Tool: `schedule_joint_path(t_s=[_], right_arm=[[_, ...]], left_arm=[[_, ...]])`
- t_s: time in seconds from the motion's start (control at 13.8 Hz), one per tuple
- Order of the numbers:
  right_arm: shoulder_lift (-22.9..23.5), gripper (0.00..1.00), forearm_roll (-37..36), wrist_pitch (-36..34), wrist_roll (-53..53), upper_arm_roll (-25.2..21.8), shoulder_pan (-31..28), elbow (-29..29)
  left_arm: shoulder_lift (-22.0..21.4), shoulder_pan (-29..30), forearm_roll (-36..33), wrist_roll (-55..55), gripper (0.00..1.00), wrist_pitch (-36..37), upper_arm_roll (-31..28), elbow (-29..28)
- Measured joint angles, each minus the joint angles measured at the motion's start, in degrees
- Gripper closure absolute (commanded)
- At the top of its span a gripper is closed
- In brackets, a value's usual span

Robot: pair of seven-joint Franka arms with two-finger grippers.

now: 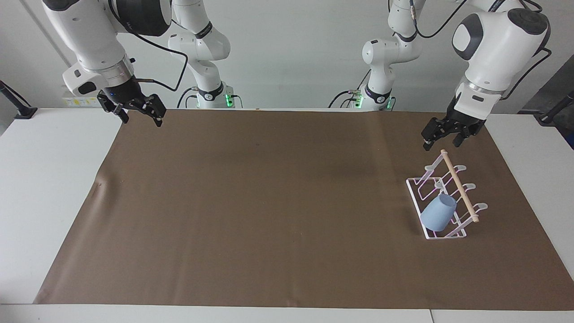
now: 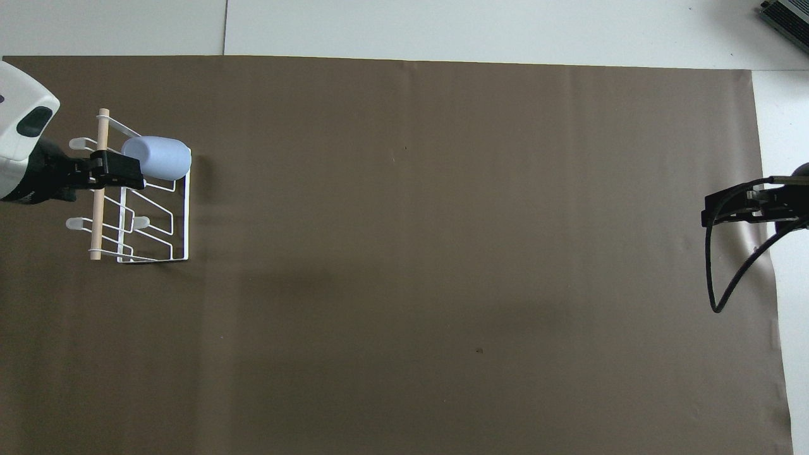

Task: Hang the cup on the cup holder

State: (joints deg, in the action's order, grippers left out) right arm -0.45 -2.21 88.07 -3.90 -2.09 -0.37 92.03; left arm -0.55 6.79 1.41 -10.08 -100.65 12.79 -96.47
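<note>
Now cup (image 1: 438, 212) hangs tilted on a prong of the cup holder (image 1: 445, 197), base toward the wooden dowel (image 1: 459, 186), at the rack end away from the robots. Rack sits on the brown mat (image 1: 278, 206) toward the left arm's end of the table. Left gripper (image 1: 443, 135) is up in the air above the rack, over the dowel's middle, jaws spread wide, empty, clear of cup and rack. Right gripper (image 1: 140, 112) waits over the mat's side edge well apart from everything, jaws wide, empty
</note>
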Motion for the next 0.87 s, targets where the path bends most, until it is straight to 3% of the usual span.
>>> schedule_joint_path(t_s=[0.29, 0.58, 0.87], right_arm=[[0.0, 0.00, 0.0, 0.0, 0.0, 0.0, 0.0, 0.0], [0.0, 0.00, 0.0, 0.0, 0.0, 0.0, 0.0, 0.0], [0.0, 0.00, 0.0, 0.0, 0.0, 0.0, 0.0, 0.0]], left_arm=[[0.2, -2.2, -0.2, 6.8, 0.00, 7.9, -2.4, 5.0], [0.4, -12.6, -0.2, 11.4, 0.00, 13.5, -14.1, 8.5], [0.3, -13.7, -0.2, 12.0, 0.00, 15.3, -14.8, 9.7]])
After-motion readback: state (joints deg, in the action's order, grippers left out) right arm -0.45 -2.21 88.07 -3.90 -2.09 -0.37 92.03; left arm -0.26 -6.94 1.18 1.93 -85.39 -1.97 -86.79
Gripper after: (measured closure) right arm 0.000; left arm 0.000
